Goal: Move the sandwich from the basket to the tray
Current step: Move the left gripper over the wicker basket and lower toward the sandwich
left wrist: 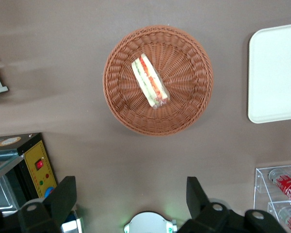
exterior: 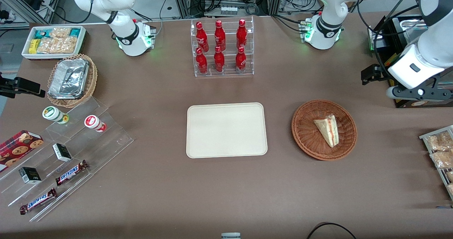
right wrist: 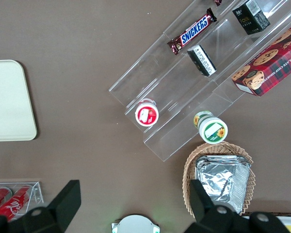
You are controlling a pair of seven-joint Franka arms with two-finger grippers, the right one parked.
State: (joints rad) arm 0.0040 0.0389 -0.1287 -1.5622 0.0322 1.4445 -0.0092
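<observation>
Sandwich: your wrapped triangular sandwich (exterior: 327, 129) lies in the basket, its red and green filling stripes showing along one edge (left wrist: 150, 81)
Basket: the round reddish-brown wicker basket (exterior: 307, 136) sits on the brown table (exterior: 159, 193), just beside the tray toward the working arm's end
Tray: the cream rectangular tray (exterior: 226, 130) lies flat with nothing on it, near the middle of the table; you see two rounded corners of it from the left wrist camera (left wrist: 276, 73)
Gripper: your left arm's gripper (left wrist: 131, 196) hangs high over the table, well apart from the basket and sandwich, farther from the front camera than they are; its two dark fingers (left wrist: 65, 196) stand wide apart with nothing between them
Bottle rack: a clear acrylic rack of six red cola bottles (exterior: 221, 48) stands farther from the front camera than the tray
Parked arm's end: you have a tan wicker basket of foil containers (exterior: 70, 79), a white bin of snack packets (exterior: 53, 41), and stepped clear shelves with Snickers bars (exterior: 70, 172)
</observation>
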